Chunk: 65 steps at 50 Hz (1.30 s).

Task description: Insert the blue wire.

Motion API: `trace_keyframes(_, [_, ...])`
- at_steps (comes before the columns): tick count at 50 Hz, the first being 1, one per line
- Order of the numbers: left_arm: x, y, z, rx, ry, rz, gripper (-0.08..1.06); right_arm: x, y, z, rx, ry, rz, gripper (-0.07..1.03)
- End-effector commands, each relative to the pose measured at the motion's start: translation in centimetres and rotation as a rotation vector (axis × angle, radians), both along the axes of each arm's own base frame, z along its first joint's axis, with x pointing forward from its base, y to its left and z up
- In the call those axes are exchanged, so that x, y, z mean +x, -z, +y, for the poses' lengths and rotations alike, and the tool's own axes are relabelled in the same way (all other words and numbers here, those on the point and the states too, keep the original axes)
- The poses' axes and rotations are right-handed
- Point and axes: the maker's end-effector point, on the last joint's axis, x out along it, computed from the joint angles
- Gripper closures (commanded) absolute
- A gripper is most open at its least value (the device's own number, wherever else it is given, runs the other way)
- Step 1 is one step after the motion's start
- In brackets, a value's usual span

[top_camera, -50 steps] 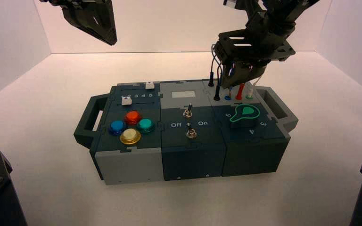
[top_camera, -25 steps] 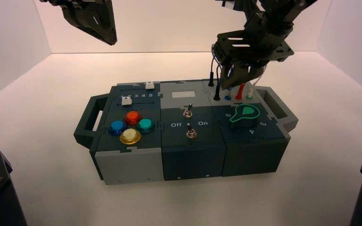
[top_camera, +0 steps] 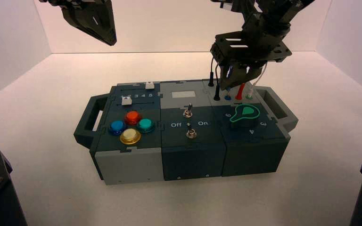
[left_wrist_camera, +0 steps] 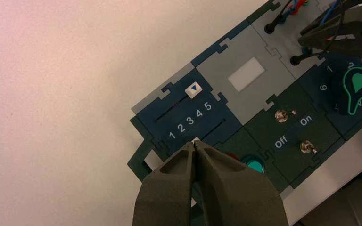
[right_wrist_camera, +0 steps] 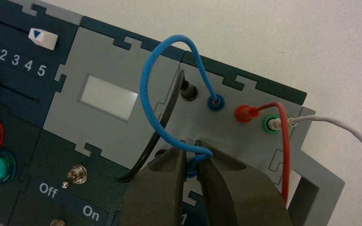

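The blue wire [right_wrist_camera: 145,89] lies at the box's far right section, arching from the far blue socket [right_wrist_camera: 215,102] to the fingertips of the right gripper [right_wrist_camera: 191,145]. That gripper is over the grey socket panel [right_wrist_camera: 179,120], its fingers slightly apart, pinching the blue plug [right_wrist_camera: 198,159] between them, close above the near blue socket [right_wrist_camera: 191,173]. The left gripper [top_camera: 112,43] is parked above the far left, its fingers pressed together.

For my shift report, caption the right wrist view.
Right gripper holding the blue wire's near plug above the box.
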Motion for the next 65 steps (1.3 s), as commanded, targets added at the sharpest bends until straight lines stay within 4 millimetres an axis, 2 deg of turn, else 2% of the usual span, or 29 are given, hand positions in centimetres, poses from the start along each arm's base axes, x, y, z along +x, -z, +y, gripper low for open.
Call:
trace_keyframes(1, [0.3, -0.9, -0.4, -0.018, 0.002, -0.025, 1.01, 0.9, -0.9, 0.5, 0.02, 0.009, -0.023, 0.98])
trace_keyframes(42, [0.3, -0.9, -0.4, -0.018, 0.002, -0.025, 1.01, -0.6, -0.1, -0.1, -0.011, -0.002, 0.033, 0.98])
trace_keyframes(65, [0.4, -0.9, -0.4, -0.017, 0.002, -0.023, 1.01, -1.0, -0.2, 0.5, -0.015, -0.034, 0.037, 0.98])
